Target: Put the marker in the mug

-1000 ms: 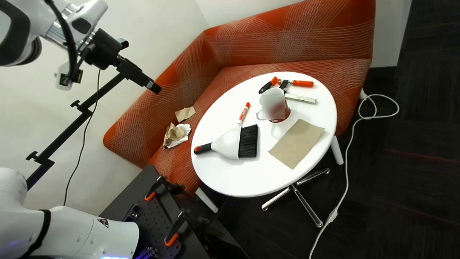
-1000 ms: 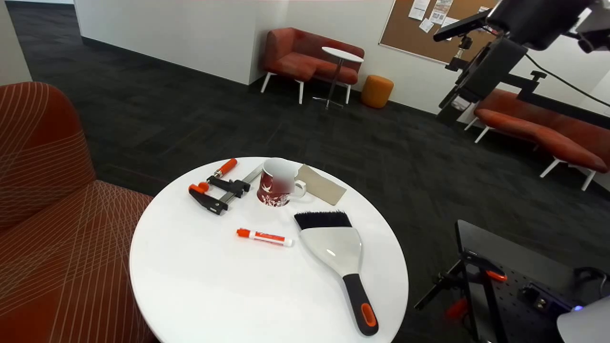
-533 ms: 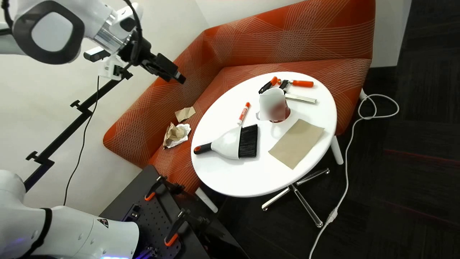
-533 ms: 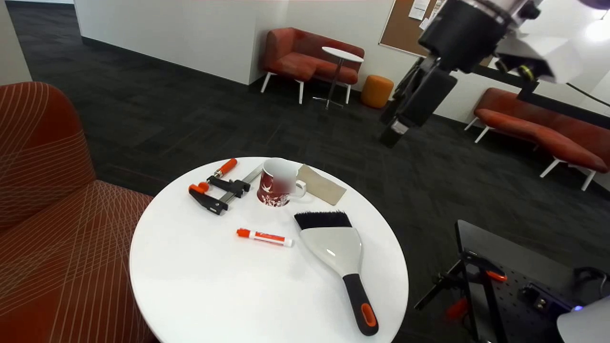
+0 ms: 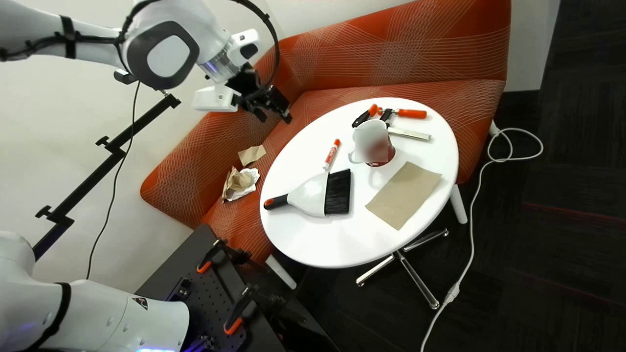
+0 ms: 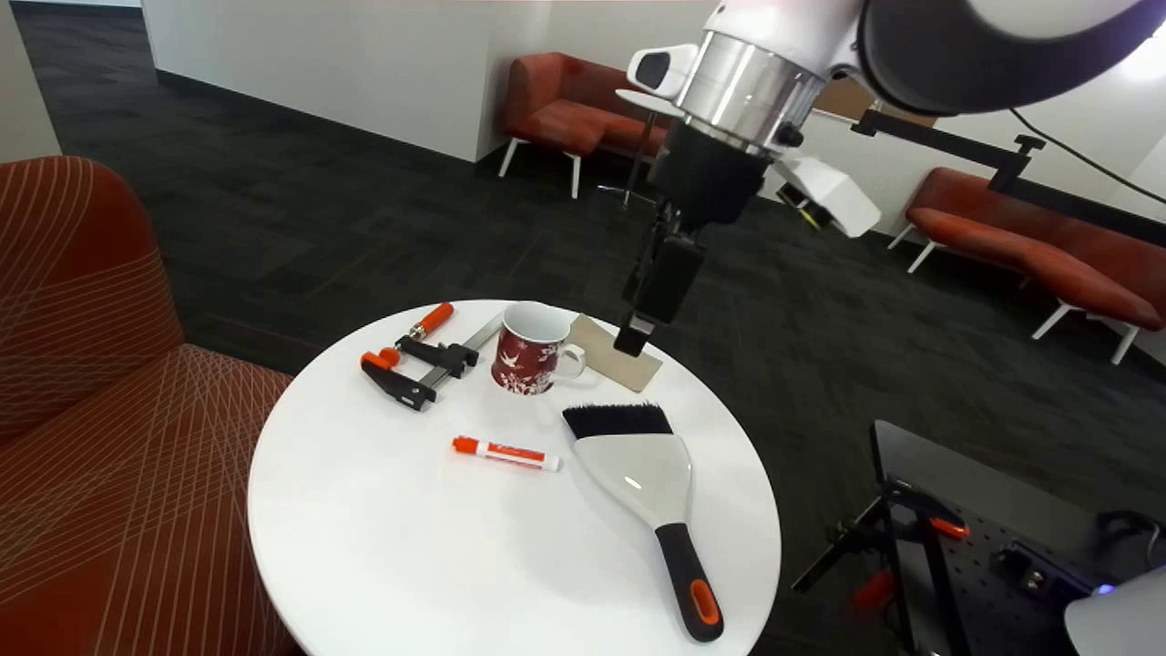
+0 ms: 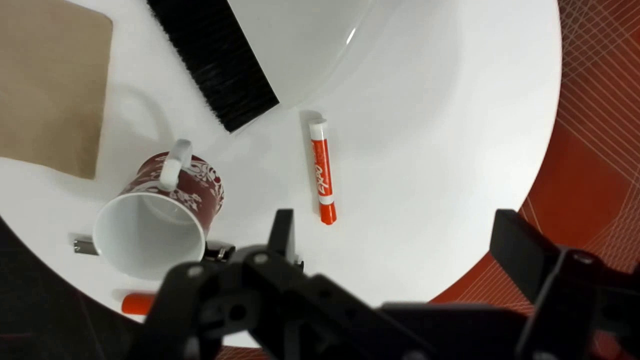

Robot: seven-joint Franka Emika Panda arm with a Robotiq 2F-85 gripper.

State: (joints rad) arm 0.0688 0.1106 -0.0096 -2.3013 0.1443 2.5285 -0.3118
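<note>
The tool [image 7: 395, 220] gapes wide, gripping nothing; lowered this off-centre, I'd fear it could knock the red Expo marker [image 7: 322, 170] rolling across the desk [image 7: 425, 175].

Office lounge: red sofas [image 6: 567, 114], carpet [image 6: 346, 210]

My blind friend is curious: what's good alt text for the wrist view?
A red-capped Expo marker lies on a white table, beyond an open black end effector. Nearby are a red floral mug, a black-bristled brush and a tan sheet.
</note>
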